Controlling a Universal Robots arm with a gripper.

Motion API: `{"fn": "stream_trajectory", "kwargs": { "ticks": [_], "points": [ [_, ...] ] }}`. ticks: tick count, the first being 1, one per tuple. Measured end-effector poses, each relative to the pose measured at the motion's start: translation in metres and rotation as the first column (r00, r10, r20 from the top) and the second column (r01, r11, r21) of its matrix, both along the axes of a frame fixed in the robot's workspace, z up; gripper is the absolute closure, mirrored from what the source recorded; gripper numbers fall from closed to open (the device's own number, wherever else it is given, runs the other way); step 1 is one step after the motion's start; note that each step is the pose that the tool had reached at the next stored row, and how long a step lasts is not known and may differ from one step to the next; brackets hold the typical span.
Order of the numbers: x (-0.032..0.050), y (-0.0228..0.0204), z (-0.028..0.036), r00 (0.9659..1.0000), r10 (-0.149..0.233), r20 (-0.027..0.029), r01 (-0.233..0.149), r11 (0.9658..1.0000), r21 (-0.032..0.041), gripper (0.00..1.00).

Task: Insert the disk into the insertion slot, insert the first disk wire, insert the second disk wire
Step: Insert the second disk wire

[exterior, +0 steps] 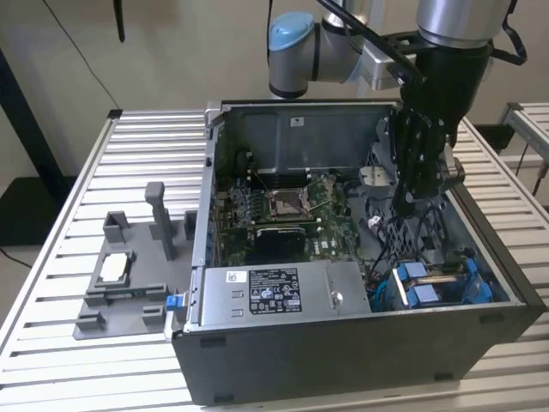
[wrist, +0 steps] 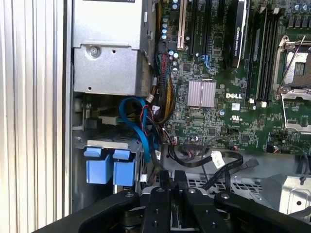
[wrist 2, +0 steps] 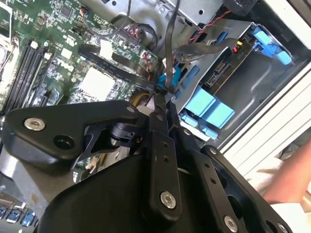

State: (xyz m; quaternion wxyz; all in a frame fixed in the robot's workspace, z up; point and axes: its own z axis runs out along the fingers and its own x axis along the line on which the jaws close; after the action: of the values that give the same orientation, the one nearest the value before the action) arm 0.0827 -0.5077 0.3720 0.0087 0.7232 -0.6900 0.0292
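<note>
The open computer case (exterior: 343,343) lies on the slatted table. The disk's blue carrier (exterior: 437,283) sits in the drive bay at the case's front corner on the exterior view's right. Its blue tabs (wrist 2: 209,109) (wrist: 109,165) face out in both wrist views. My gripper (exterior: 401,202) reaches down into the case, above and behind that bay. In the second wrist view its fingers (wrist 2: 158,104) are shut on a thin black disk wire (wrist 2: 168,48) that runs away toward the case wall. My gripper (wrist: 170,175) hangs behind the bay cage, beside a looped blue wire (wrist: 138,121).
The motherboard (exterior: 283,210) fills the case floor and the power supply (exterior: 274,292) sits along the front. Loose black cables (wrist: 218,160) lie near the bay. A grey fixture (exterior: 129,292) holding a small silver chip (exterior: 113,268) stands on the table (exterior: 51,283) at the exterior view's left.
</note>
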Motion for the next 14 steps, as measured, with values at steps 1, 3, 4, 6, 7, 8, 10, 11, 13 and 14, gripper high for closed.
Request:
{"fn": "stream_trajectory", "kwargs": {
  "ticks": [1, 3, 4, 6, 7, 8, 10, 11, 13, 14],
  "points": [
    [0.0020, -0.0006, -0.0002, 1.0000, 0.000, -0.0081, 0.000, 1.0000, 0.0001, 0.84],
    [0.0060, -0.0023, -0.0005, 0.9997, 0.000, -0.0241, 0.000, 1.0000, 0.0000, 0.84],
    [0.0080, -0.0032, -0.0007, 0.9995, 0.000, -0.0318, 0.000, 1.0000, 0.0001, 0.84],
    [0.0115, -0.0055, -0.0010, 0.9990, 0.000, -0.0452, 0.000, 1.0000, 0.0000, 0.84],
    [0.0130, -0.0070, -0.0012, 0.9987, 0.000, -0.0511, 0.000, 1.0000, 0.0001, 0.84],
    [0.0146, -0.0086, -0.0014, 0.9983, 0.000, -0.0575, 0.000, 1.0000, 0.0001, 0.84],
    [0.0176, -0.0122, -0.0019, 0.9976, 0.000, -0.0691, 0.000, 1.0000, 0.0000, 0.84],
    [0.0190, -0.0141, -0.0021, 0.9972, 0.000, -0.0751, 0.000, 1.0000, 0.0000, 0.84],
    [0.0216, -0.0178, -0.0027, 0.9962, 0.000, -0.0869, 0.000, 1.0000, 0.0001, 0.84],
    [0.0229, -0.0198, -0.0029, 0.9957, 0.000, -0.0932, 0.000, 1.0000, 0.0000, 0.84]
  ]
}}
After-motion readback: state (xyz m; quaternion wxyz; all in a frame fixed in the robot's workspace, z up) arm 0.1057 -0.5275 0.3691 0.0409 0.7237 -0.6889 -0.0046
